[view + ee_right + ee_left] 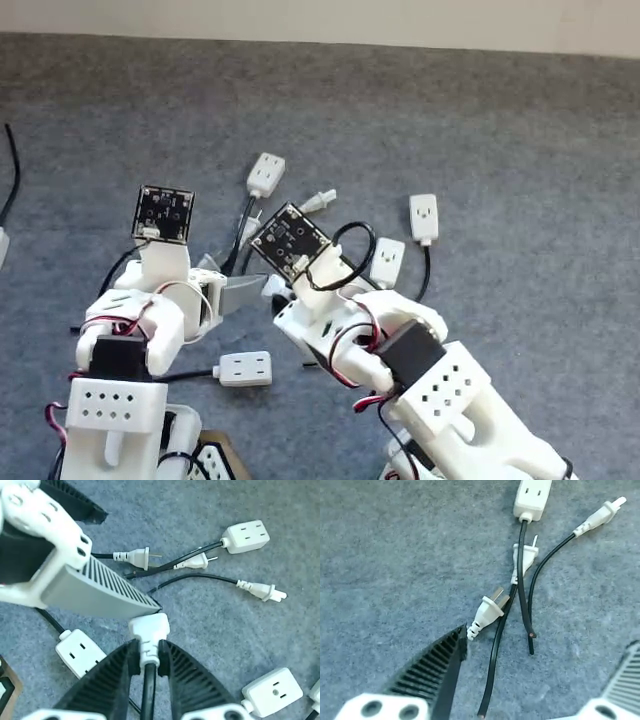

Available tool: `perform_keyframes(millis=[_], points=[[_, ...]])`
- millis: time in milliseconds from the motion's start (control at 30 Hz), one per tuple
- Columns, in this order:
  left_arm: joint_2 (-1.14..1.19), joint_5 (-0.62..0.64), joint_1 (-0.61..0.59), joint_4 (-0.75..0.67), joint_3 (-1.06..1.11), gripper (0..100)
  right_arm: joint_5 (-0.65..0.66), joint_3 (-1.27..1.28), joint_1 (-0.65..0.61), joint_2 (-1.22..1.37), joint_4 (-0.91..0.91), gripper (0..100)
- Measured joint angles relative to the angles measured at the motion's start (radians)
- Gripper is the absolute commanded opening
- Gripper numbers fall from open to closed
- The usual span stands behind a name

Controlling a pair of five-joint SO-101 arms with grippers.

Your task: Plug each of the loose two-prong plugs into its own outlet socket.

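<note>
On carpet (200, 510), right end effector (148, 651) clamping plug (148, 630)

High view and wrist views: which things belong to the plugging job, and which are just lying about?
Job: loose plugs; outlet sockets; white connector clamped in the right gripper.
Lying about: black cable at the left edge; brown box by the arm bases.
</note>
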Motion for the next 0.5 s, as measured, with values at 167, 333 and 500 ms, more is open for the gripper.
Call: perform_keyframes(millis=[167,333,500], points=[[0.000,0.000,0.002,0.000,0.000,45,0.000,-0.005,0.000,0.000,0.000,0.5],[0.000,0.000,0.002,0.000,0.015,45,0.000,-0.005,0.000,0.000,0.000,0.5],[0.000,0.000,0.012,0.000,0.015,45,0.008,-0.005,0.000,0.000,0.003,0.5]])
